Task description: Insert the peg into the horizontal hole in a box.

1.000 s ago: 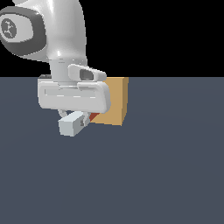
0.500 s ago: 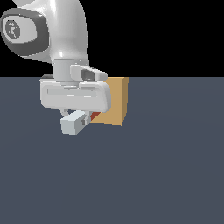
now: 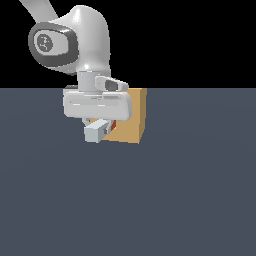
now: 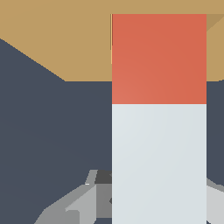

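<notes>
Nearest, in the wrist view, the gripper (image 4: 144, 201) is seen closed on the pale grey-white length of the peg (image 4: 159, 131), a finger (image 4: 78, 203) showing on each side of the bar. The peg is held level above the dark floor (image 3: 190, 200), its red-orange end pointed at the box (image 3: 132, 117). Beyond the fingers, that red end is laid against the tan face, apparently at or just inside the hole, whose opening is largely hidden by the peg. In the exterior view the grey end sticks out toward the camera below the hand. The peg is judged rigid, light and smooth-sided, so slipping under a push is possible; a grip on the flat grey sides, well behind the red end, is judged best.
</notes>
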